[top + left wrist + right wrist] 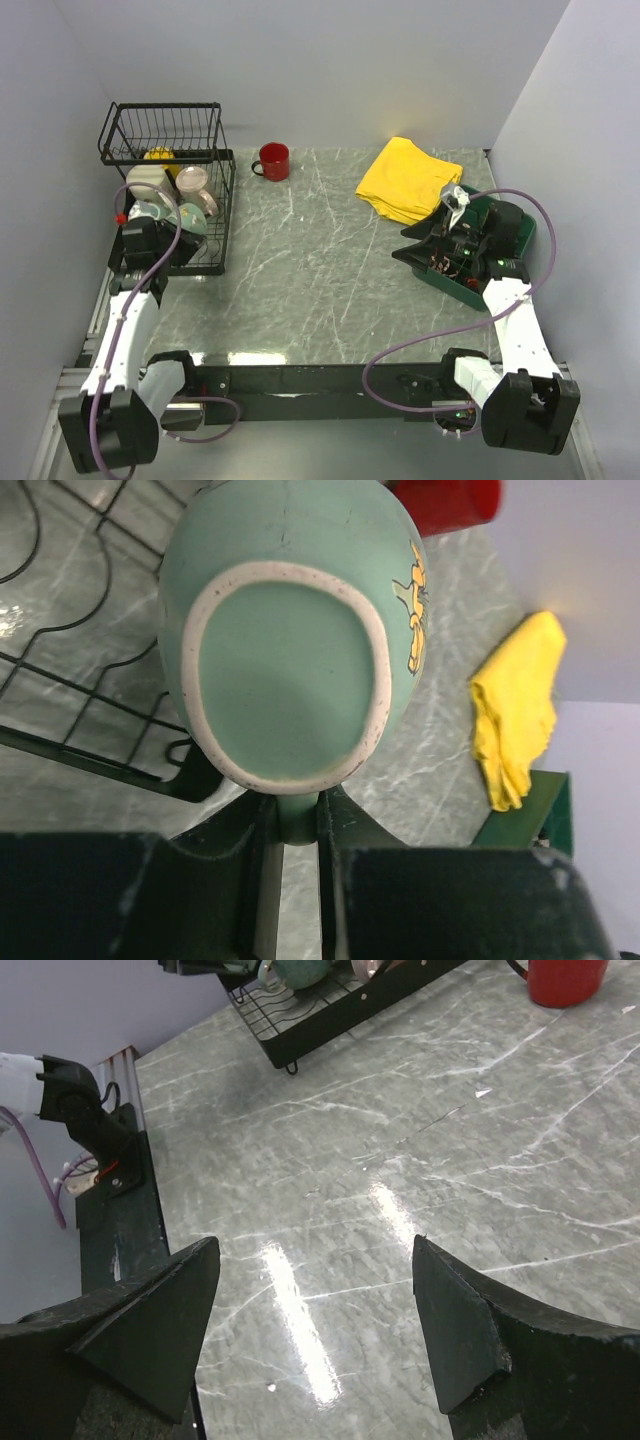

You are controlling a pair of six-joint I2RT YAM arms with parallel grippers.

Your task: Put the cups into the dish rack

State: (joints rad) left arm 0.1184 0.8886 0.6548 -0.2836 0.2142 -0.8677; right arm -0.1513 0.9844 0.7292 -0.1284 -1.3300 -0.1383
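My left gripper [298, 818] is shut on the handle of a teal mug [290, 630] with a yellow figure on its side, its base facing the camera, over the near end of the black wire dish rack [70, 640]. From above, that mug [191, 219] sits by the left gripper [165, 237] at the rack [222, 215]. In the rack are a yellow mug [158, 155], a cream mug [146, 179], a pinkish mug [195, 187] and a grey-green mug [149, 212]. A red mug [272, 161] stands on the table to the right of the rack. My right gripper [315, 1310] is open and empty above bare table.
A yellow cloth [408, 178] lies at the back right. A green compartment tray [520, 235] sits at the right edge under the right arm. The rack [330, 1005] and red mug [565, 978] show far off in the right wrist view. Walls close in both sides.
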